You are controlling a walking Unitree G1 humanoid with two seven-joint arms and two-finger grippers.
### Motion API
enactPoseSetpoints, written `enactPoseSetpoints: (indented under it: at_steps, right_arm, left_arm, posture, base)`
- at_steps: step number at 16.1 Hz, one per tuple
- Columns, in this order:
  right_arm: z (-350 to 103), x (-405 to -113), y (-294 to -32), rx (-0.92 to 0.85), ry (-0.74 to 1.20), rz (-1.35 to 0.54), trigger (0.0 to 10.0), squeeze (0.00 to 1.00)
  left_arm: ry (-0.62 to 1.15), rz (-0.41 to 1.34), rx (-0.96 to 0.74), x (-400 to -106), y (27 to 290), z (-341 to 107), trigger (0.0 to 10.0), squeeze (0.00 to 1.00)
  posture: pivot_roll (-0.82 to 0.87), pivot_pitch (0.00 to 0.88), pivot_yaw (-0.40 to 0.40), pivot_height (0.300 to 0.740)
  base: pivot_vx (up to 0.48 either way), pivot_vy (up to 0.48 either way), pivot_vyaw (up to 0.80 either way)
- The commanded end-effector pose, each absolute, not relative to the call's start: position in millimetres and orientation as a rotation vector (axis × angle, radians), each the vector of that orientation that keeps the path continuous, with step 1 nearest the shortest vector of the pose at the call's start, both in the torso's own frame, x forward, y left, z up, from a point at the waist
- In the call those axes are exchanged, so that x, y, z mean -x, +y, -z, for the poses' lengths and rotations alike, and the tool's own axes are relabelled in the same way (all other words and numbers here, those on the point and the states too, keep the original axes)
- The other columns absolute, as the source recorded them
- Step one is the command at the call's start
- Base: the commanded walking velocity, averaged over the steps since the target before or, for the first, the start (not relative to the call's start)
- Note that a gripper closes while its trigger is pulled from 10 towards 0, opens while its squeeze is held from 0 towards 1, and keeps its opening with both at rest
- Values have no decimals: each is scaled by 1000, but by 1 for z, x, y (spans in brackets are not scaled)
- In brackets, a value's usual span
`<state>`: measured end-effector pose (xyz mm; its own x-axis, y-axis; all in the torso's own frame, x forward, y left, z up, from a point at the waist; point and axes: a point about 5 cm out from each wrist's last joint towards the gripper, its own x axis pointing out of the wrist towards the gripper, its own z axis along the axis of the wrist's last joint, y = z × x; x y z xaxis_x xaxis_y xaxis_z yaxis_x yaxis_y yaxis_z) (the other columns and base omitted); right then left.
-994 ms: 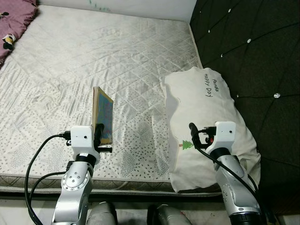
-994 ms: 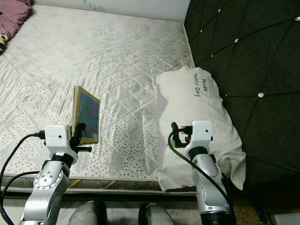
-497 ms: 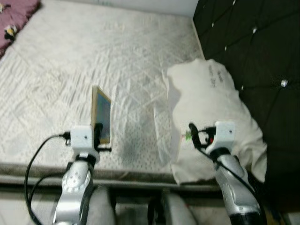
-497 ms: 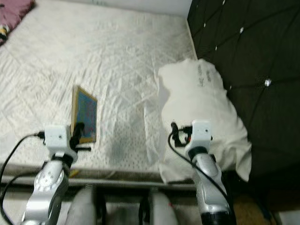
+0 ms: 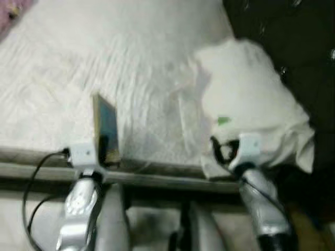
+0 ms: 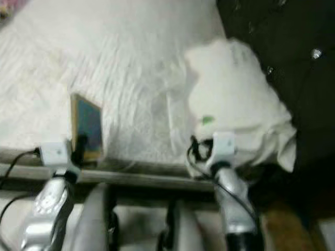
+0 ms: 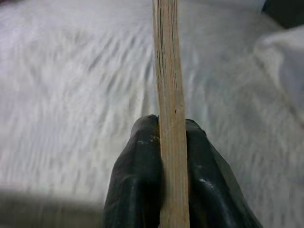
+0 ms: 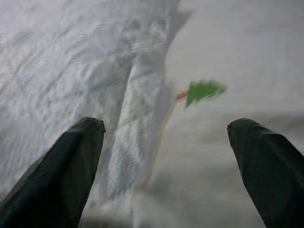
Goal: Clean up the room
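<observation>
My left gripper point(image 5: 106, 149) is shut on a thin wooden-framed picture board point(image 5: 105, 125), held upright on edge over the bed's front edge; its blue painted face shows in the right eye view point(image 6: 89, 125). The left wrist view has both black fingers point(image 7: 137, 175) clamped on the board's wooden edge point(image 7: 168, 95). My right gripper point(image 5: 217, 149) stands open near the front of a white pillow point(image 5: 251, 99) with a green tree print point(image 8: 204, 90). Its two fingers point(image 8: 71, 161) are spread wide apart, nothing between them. All views are blurred.
The bed's white quilted mattress point(image 5: 78, 68) stretches ahead, its front edge point(image 5: 157, 175) just below the grippers. A black tufted headboard point(image 5: 293, 26) stands on the right behind the pillow. My legs show below the bed edge.
The whole picture has shifted and blurred: the bed edge now sits higher in view, so the camera has moved back or tilted down. Both grippers have moved lower and the board stays held.
</observation>
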<state>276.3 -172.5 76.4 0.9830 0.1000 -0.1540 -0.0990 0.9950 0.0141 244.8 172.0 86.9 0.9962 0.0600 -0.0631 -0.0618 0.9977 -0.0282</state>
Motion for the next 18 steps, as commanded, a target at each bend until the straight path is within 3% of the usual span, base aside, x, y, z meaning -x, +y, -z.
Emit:
enactPoseSetpoints:
  at_steps: [1, 5, 16, 18]
  right_arm:
    - [-76, -275, -177, 4, 161, -92, 10000, 0]
    - [-78, -278, -178, 10, 162, -91, 10000, 0]
    - [-79, -279, -176, 18, 149, -86, 10000, 0]
    - [-78, -279, -177, 18, 150, -81, 10000, 0]
  left_arm:
    - [-14, -72, 9, -250, 173, -103, 10000, 0]
    - [-11, -52, 34, -250, 173, -104, 10000, 0]
    - [-28, 0, 71, -254, 164, -106, 10000, 0]
    - [-27, 10, 91, -255, 161, -105, 10000, 0]
  posture:
    - [39, 181, -138, 624]
    - [28, 190, -141, 624]
    - [20, 167, -133, 624]
    - [20, 165, -132, 624]
  base:
    - [0, 0, 0]
    - [0, 0, 0]
    - [316, 0, 0]
    - [0, 0, 0]
